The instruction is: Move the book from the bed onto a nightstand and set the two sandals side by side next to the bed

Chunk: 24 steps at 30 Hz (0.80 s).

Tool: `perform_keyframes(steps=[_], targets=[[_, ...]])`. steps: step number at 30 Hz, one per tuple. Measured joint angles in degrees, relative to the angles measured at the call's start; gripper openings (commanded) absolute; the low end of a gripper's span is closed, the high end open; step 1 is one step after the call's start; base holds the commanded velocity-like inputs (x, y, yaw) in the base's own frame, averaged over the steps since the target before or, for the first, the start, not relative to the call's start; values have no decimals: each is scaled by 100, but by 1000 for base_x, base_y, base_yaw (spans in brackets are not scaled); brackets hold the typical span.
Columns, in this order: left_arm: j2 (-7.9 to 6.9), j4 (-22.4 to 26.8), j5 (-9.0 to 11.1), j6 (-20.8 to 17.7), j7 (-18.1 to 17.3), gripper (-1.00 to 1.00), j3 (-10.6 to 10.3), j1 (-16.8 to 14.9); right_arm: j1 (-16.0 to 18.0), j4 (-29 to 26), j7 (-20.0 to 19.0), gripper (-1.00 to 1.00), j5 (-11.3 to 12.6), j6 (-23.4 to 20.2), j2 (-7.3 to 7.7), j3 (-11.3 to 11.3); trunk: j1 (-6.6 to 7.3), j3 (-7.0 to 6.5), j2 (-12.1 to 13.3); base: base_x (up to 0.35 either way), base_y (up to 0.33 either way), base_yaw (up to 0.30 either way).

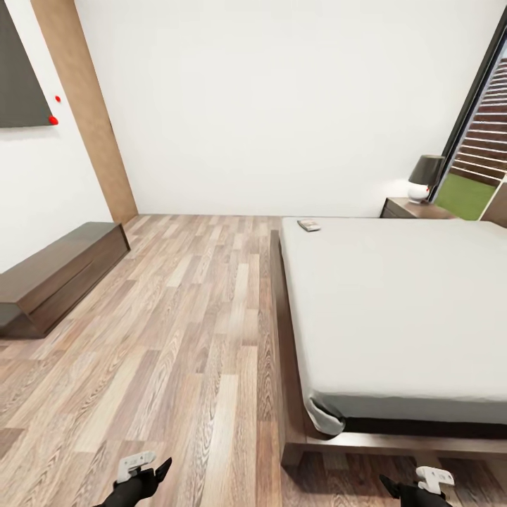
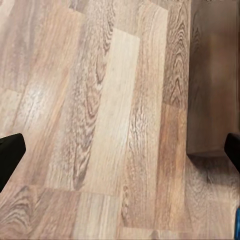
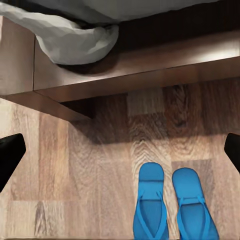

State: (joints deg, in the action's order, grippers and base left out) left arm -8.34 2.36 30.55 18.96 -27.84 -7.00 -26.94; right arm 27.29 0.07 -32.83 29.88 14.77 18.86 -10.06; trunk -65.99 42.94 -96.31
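Both arms hang low at the head view's bottom edge, left gripper (image 1: 144, 470) lower left, right gripper (image 1: 415, 486) lower right. Each claw is spread wide and empty, fingertips at opposite frame edges in the wrist views, above floor (image 1: 190, 338). Bed (image 1: 394, 310) fills the right half; book (image 1: 308, 225), small and blurry, lies near its far left corner. Nightstand (image 1: 408, 208) with lamp (image 1: 424, 176) upper right. Right wrist view: two sandals (image 3: 175, 205) side by side on the floor, close to the bed frame's corner (image 3: 60, 95).
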Motion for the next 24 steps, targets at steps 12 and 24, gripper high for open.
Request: perform_keyframes(steps=[12,24], targets=[[191,-34,-137,2,439,100,0,0,-3,171,1198,100,-352,-1,-720,-135,264,-215,481,0,0,0],[212,-35,-256,3,533,100,2,0,-3,168,1259,100,-578,-1,-726,-143,527,-431,963,0,0,0]])
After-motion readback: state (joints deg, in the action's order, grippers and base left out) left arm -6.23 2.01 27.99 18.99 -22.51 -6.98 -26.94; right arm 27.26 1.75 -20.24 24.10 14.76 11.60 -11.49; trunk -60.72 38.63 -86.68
